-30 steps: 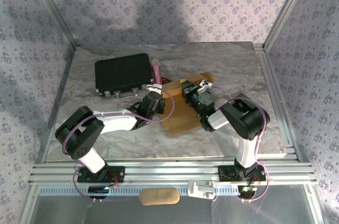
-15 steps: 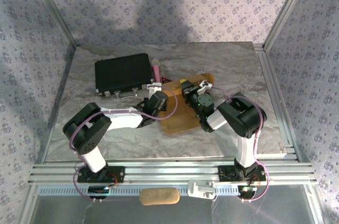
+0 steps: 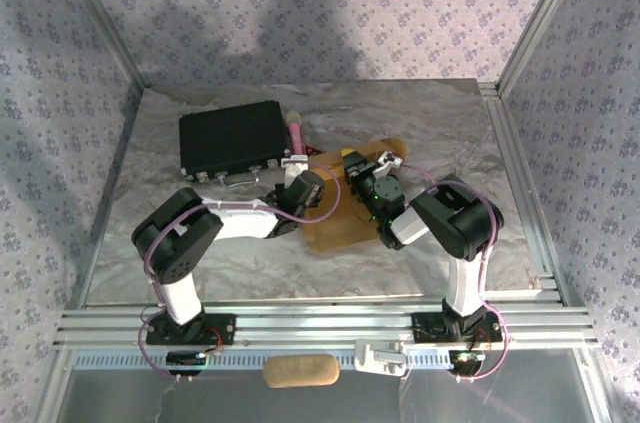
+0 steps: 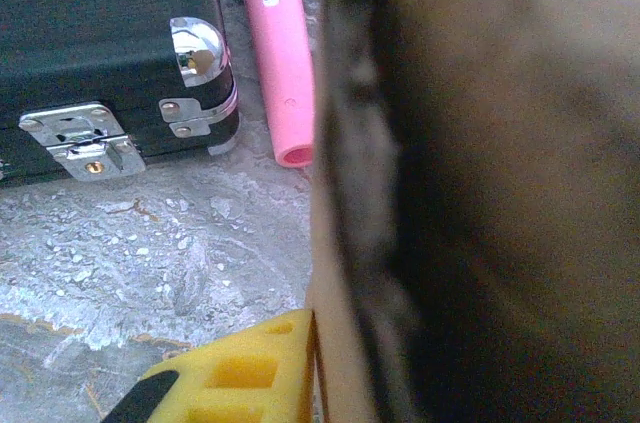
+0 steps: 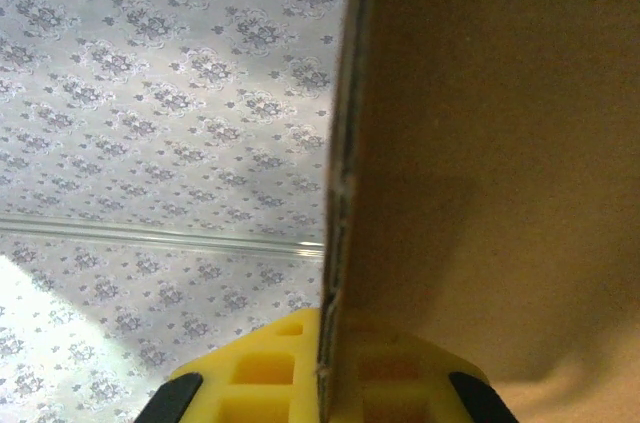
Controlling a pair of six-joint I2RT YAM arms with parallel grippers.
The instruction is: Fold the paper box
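top external | arms bent inward | right pincer [image 3: 351,160] seemingly clamps paper box [image 3: 335,233]

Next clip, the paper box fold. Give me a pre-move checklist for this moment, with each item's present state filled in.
1. Right claw grips the paper box: ok, shut on the edge of an upright panel.
2. Left claw grips the box: cannot tell. One yellow finger sits beside the panel, which hides the other.
3. Black case clear of the box: ok, it lies apart, far left.
4. Pink microphone clear of the box: cannot tell. Its end lies right beside the panel, and contact is unclear.
5. Box folded: not ok. Most of the sheet lies flat on the table.
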